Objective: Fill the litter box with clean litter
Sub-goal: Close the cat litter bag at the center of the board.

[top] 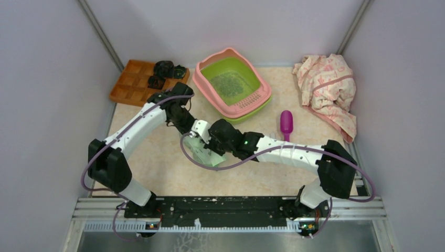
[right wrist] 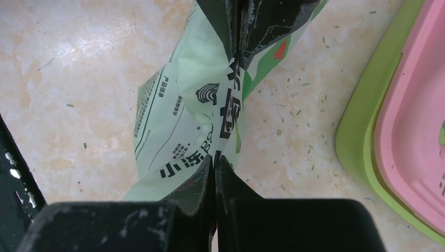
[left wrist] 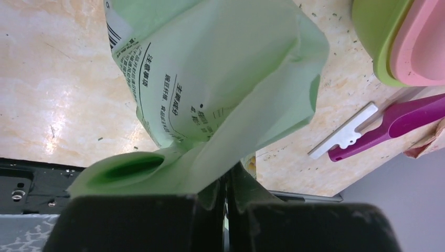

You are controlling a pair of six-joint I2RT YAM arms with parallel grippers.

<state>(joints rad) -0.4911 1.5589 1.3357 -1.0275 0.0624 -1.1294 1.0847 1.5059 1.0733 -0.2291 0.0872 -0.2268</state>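
Observation:
The litter box point(top: 247, 101), a lime green basin with a pink rim, stands at the back centre. A speckled patch of dark litter point(top: 229, 84) lies in it. A pale green printed bag point(top: 202, 153) hangs between both arms in front of the box. My left gripper point(left wrist: 226, 176) is shut on a fold of the bag point(left wrist: 220, 79). My right gripper point(right wrist: 215, 157) is shut on the bag's point(right wrist: 178, 121) opposite edge, and the left fingers point(right wrist: 262, 21) pinch it from the far side. The box's green wall point(right wrist: 362, 131) lies to the right.
A purple scoop point(top: 286, 124) lies right of the bag, next to a white strip point(left wrist: 343, 137). An orange-brown compartmented tray point(top: 134, 81) with black parts point(top: 165, 71) sits back left. A crumpled pink cloth point(top: 328, 89) lies back right. Loose granules point(right wrist: 294, 100) dot the tabletop.

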